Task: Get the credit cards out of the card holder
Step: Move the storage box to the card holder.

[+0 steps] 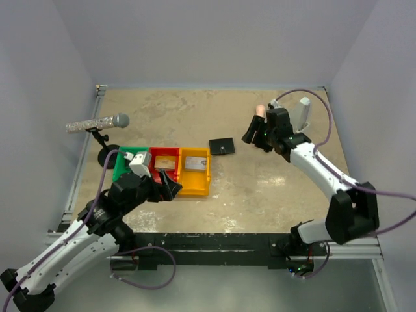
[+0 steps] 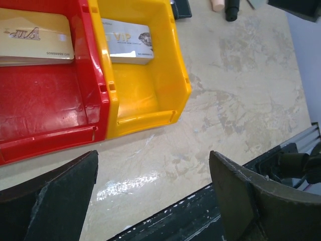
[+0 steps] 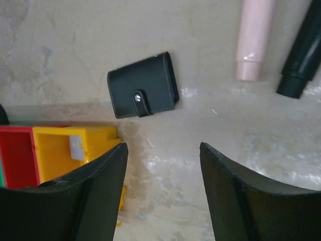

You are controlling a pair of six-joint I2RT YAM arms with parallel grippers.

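Note:
The card holder (image 1: 221,146) lies shut on the table, its tab snapped over the front, and shows as a black wallet (image 3: 143,93) in the right wrist view. A tan credit card (image 2: 35,37) rests in the red bin (image 2: 45,105). A silvery credit card (image 2: 126,40) rests in the yellow bin (image 2: 145,85). My left gripper (image 2: 153,160) hangs open over bare table just in front of the bins, holding nothing. My right gripper (image 3: 163,148) is open too, raised to the right of the card holder and apart from it.
The green (image 1: 123,166), red (image 1: 162,172) and yellow (image 1: 195,175) bins are joined in a row left of the card holder. A microphone on a stand (image 1: 97,123) is at the far left. A pink tube (image 3: 253,40) and a black tube (image 3: 301,55) lie behind the right gripper.

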